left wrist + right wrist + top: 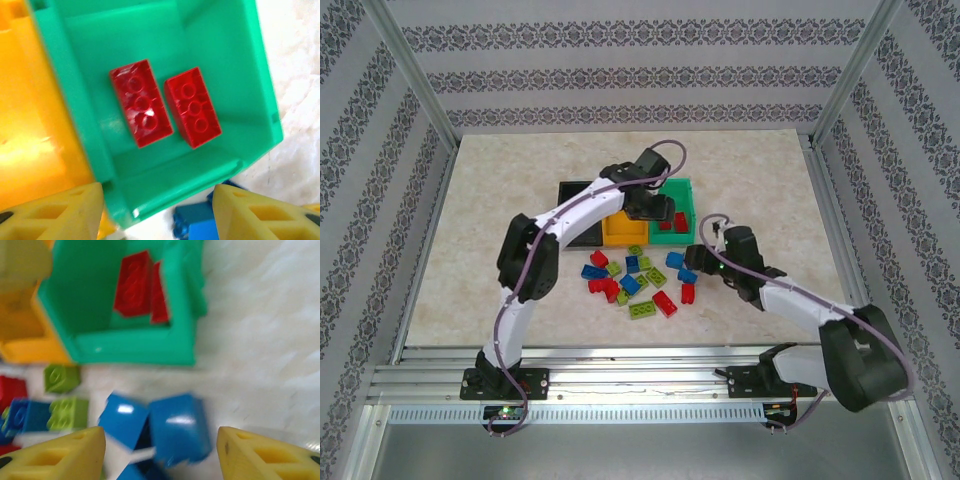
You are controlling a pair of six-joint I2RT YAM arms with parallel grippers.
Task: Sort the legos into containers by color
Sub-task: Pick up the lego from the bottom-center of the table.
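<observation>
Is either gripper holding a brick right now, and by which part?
Nothing is held. The left gripper stands open above the green bin, where two red bricks lie loose; the right gripper stands open over blue bricks on the table.

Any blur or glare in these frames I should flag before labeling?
Top external: sharp and evenly lit, no glare on the table. Left wrist: mostly sharp, but there is glare on one red brick and the orange-yellow bin washes out. Right wrist: smeared throughout, the blue bricks worst, with bright glints; the green bin has soft edges.
</observation>
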